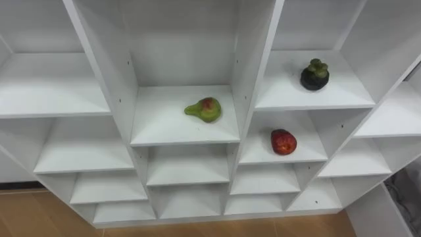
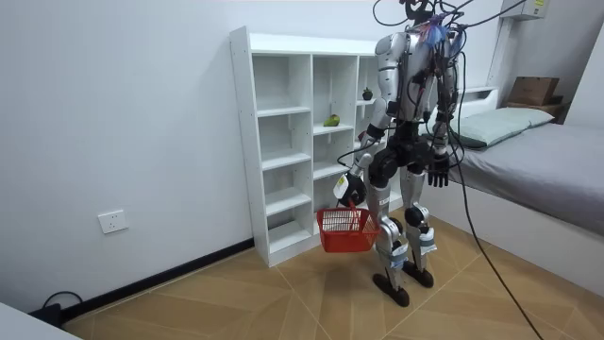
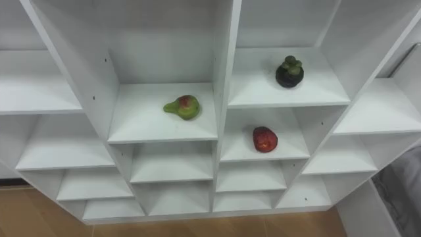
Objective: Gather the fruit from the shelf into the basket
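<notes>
On a middle shelf of the white closet [image 1: 164,125] lies a green pear [image 1: 204,109], with a red apple [image 1: 283,141] lower to its right and a dark mangosteen [image 1: 315,75] above that, all well apart. Nearer, the robot faces the shelves; its left hand [image 2: 347,186] seems curled round a red basket's [image 2: 345,231] handle, while its right hand [image 2: 436,175] hangs with fingers relaxed.

a white closet [image 2: 243,142] against a plain white wall [image 2: 123,113]; wood floor [image 2: 236,302]; a bed [image 2: 547,161] at the room view's right.
</notes>
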You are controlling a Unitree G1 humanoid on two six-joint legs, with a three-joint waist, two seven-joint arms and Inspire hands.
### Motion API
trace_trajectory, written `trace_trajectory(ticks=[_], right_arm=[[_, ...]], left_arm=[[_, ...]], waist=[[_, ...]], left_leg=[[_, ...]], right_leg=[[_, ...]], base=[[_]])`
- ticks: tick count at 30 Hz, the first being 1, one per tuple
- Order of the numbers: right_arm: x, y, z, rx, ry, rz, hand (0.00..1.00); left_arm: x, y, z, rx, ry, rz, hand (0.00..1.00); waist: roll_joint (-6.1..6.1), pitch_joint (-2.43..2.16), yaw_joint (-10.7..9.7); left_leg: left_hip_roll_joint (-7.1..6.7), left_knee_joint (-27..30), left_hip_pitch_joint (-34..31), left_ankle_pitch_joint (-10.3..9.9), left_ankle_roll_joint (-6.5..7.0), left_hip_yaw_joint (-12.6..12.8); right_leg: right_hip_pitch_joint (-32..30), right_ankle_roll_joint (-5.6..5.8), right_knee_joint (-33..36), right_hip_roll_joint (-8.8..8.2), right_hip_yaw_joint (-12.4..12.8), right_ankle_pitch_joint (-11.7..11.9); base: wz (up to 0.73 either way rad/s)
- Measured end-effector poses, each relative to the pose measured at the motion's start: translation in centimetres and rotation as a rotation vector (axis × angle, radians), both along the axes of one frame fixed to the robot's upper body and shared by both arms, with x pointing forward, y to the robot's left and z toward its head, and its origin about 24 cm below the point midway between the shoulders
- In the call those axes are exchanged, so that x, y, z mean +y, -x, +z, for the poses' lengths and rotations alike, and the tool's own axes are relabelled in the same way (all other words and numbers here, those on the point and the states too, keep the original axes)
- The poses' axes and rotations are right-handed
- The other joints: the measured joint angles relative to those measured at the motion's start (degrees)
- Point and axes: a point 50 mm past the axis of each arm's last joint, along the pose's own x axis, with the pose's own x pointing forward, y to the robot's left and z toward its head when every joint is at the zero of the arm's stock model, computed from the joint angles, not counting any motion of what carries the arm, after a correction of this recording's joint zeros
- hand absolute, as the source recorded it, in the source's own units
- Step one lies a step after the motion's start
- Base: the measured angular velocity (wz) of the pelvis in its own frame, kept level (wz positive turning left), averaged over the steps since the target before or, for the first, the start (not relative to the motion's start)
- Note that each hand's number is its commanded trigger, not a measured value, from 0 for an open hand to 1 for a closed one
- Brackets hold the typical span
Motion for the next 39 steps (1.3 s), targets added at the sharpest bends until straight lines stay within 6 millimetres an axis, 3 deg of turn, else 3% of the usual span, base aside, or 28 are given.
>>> trace_trajectory(ticks=[15, 22, 28, 39], right_arm=[[-0.1, -0.5, 0.0, -0.034, 0.014, -0.005, 0.00], [-0.3, -2.9, 0.3, -0.159, 0.044, 0.018, 0.00], [-0.1, -4.9, 0.9, -0.329, 0.054, -0.070, 0.00], [1.0, -9.0, 3.9, -0.672, 0.000, -0.066, 0.00]], left_arm=[[0.0, -0.6, 0.0, -0.017, -0.002, -0.004, 1.00], [-0.1, -1.6, 0.2, -0.078, -0.008, -0.023, 1.00], [-0.2, -2.0, 0.3, -0.128, -0.012, -0.043, 1.00], [-0.2, -3.6, 0.9, -0.234, -0.034, -0.075, 1.00]], waist=[[0.40, -0.12, 0.01], [0.66, 0.14, 0.03], [0.65, 0.19, 0.03], [1.06, 0.01, -0.12]], left_leg=[[-0.02, 0.00, -0.05, 0.00, 0.00, -0.18], [-0.02, 0.14, -0.11, 0.01, -0.02, 0.33], [-0.04, 0.16, -0.23, 0.01, -0.03, 0.39], [-0.16, 0.09, -1.29, 0.01, -0.04, 0.22]], right_leg=[[-0.04, 0.00, 0.00, -0.01, 0.00, 0.00], [-0.17, -0.08, 0.07, -0.04, 0.25, -0.07], [-0.21, -0.08, -0.12, -0.04, 0.19, -0.06], [-0.75, -0.09, -1.08, -0.14, 0.15, -0.04]], base=[[0.00], [-0.03], [0.00], [0.01]])
